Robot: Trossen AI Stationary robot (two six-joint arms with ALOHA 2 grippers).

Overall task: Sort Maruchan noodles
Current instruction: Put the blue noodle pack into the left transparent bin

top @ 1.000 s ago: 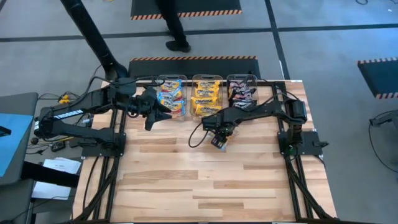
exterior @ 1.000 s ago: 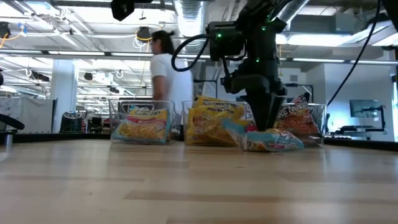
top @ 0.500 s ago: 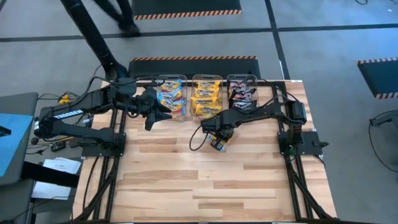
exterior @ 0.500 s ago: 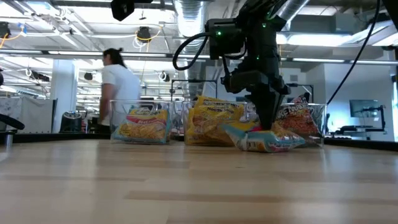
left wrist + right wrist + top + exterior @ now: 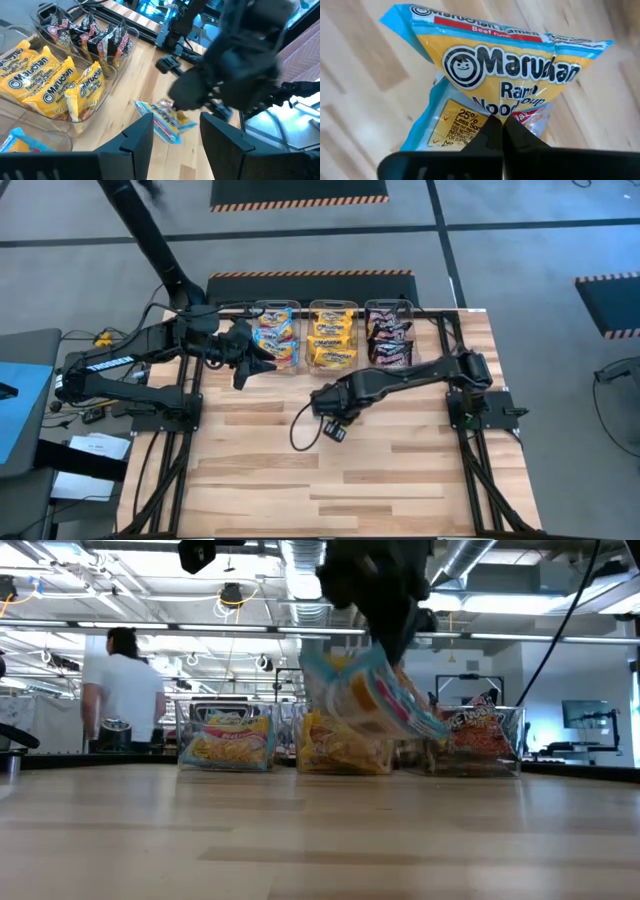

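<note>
The wooden bench (image 5: pixel 340 470) lies bare across the lower frame; three clear bins (image 5: pixel 331 332) line its upper edge, a person (image 5: pixel 125 690) beyond. The right end effector (image 5: pixel 333 423), mid-frame, pinches a blue packet (image 5: pixel 372 692) lifted off the surface. The left end effector (image 5: pixel 247 370) waits open, upper left.

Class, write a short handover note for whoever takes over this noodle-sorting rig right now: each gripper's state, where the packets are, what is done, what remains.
Right gripper: shut on the light blue Maruchan packet, lifted clear of the table, near the table's middle.
Left gripper: open, empty, waiting beside the left bin.
Packets: blue ones in the left bin, yellow packets in the middle bin, dark packets in the right bin.
Done: no loose packets show on the table.
Left: carry the held blue packet to the left bin, probably, and release it.
</note>
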